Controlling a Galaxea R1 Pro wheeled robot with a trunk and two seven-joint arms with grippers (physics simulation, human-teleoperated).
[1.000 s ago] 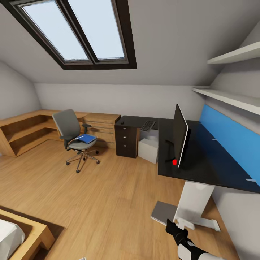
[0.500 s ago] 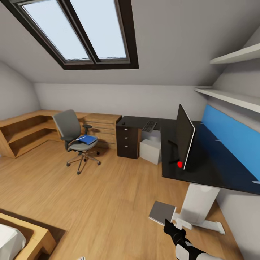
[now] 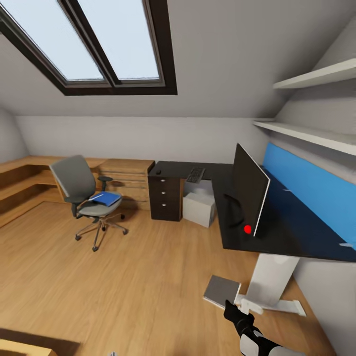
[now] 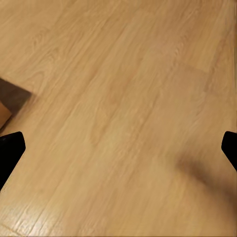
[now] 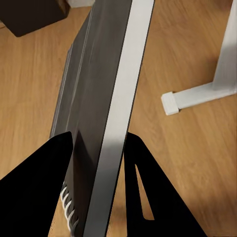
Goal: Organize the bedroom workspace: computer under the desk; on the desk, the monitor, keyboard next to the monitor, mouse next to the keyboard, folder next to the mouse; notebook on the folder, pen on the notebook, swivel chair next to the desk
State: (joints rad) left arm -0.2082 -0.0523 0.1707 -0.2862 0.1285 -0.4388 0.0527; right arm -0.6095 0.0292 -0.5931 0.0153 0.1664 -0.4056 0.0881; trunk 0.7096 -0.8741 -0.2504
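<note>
desk: L-shaped black-topped desk (image 3: 296, 237) on white legs, along the right wall under a blue panel
chair: grey swivel chair (image 3: 81, 195) on the wooden floor (image 3: 123, 277), well left of the desk, seat facing the room
monitor: flat black monitor (image 3: 249, 195) upright on the desk, edge-on to the head camera
computer: white box computer (image 3: 199, 208) on the floor under the desk
notebook: grey spiral-bound notebook (image 5: 96, 106) pinched in the right claw (image 5: 98, 163), long axis running away along the fingers, spine parallel to the fingers; held low over the floor near the desk leg
folder: blue folder (image 3: 105, 198) flat on the chair seat
keyboard: dark keyboard (image 3: 196, 173) on the far desk end, long axis toward the back wall
left claw: fingers (image 4: 10, 153) spread wide over bare floor
</note>
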